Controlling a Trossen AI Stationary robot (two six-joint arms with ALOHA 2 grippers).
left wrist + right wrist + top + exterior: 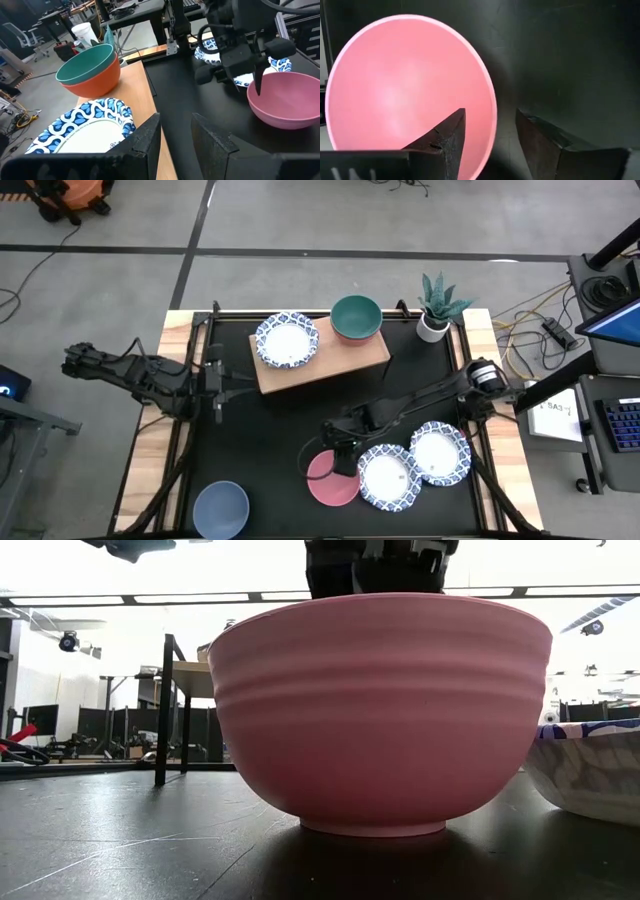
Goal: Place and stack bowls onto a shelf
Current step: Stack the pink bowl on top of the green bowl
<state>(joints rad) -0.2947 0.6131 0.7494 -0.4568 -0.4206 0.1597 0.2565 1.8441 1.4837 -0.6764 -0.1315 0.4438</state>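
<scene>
The pink bowl (330, 480) stands on its foot on the black table at the front middle; it fills the low view (380, 710). My right gripper (491, 112) is open above its far rim (492, 115), one finger over the inside and one outside; I see no touch. The wooden shelf (335, 365) stands at the far middle. It carries a blue-patterned white bowl (287, 340) and a green bowl (356, 315) nested in a red bowl (97, 82). My left gripper (176, 125) is open and empty at the shelf's left end (222, 380).
Two blue-patterned white bowls (390, 476) (440, 452) stand on the table right of the pink bowl. A blue-grey bowl (221, 508) stands at the front left. A potted plant (437, 308) stands at the far right corner. Bare black table (260, 440) lies between shelf and front bowls.
</scene>
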